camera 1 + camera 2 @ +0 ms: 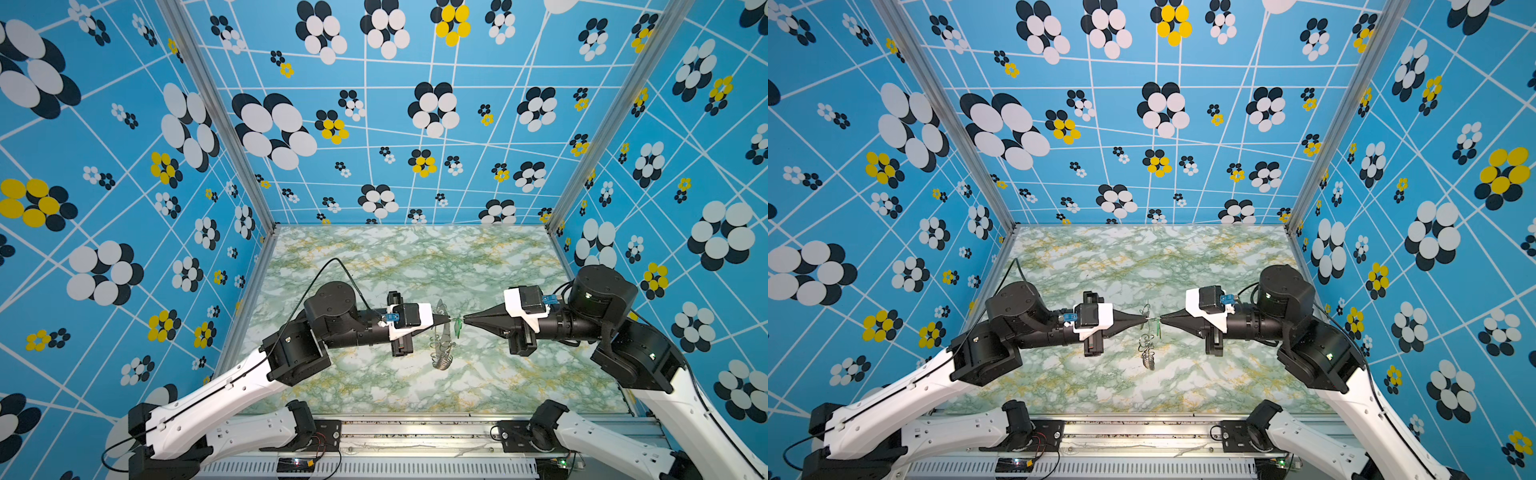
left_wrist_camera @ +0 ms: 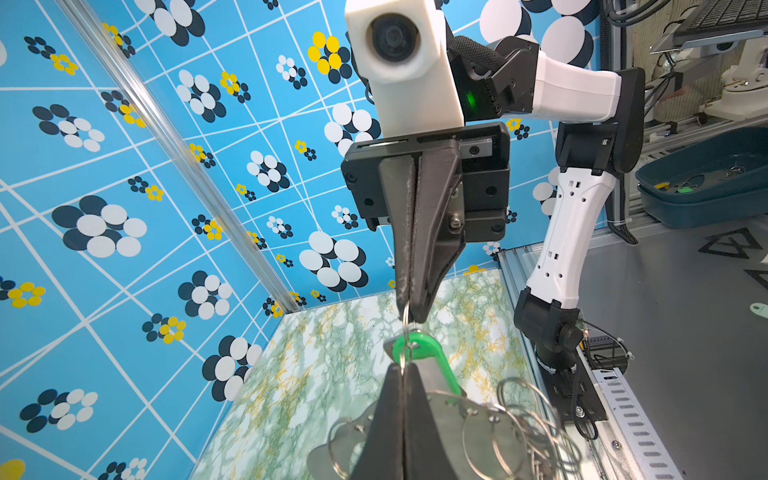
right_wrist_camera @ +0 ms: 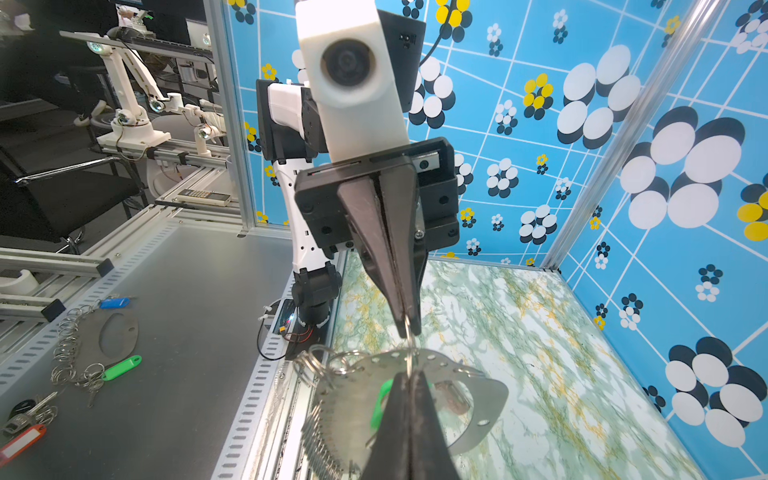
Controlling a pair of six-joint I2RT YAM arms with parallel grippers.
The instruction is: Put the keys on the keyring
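The keyring (image 1: 443,337) hangs edge-on above the marble table, a flat grey plate (image 3: 353,395) fringed with silver wire loops (image 2: 519,419). Both grippers meet tip to tip at one small loop (image 2: 405,328) on its upper edge. My left gripper (image 1: 449,319) (image 2: 402,366) is shut on that loop from the left. My right gripper (image 1: 464,319) (image 3: 409,374) is shut on the same loop from the right. The green key (image 1: 458,326) (image 2: 430,351) hangs on this loop, which passes through the hole in its head. It is partly hidden behind my right fingers (image 3: 380,401). Both top views show the same pinch (image 1: 1153,319).
Blue patterned walls close in the table (image 1: 415,257) on three sides, with aluminium posts at the back corners. Outside, on a grey bench, lie a spare ring plate (image 3: 118,334), loose wire loops, and green (image 3: 121,367), blue and red tags. A dark bin (image 2: 706,187) stands beyond the right arm.
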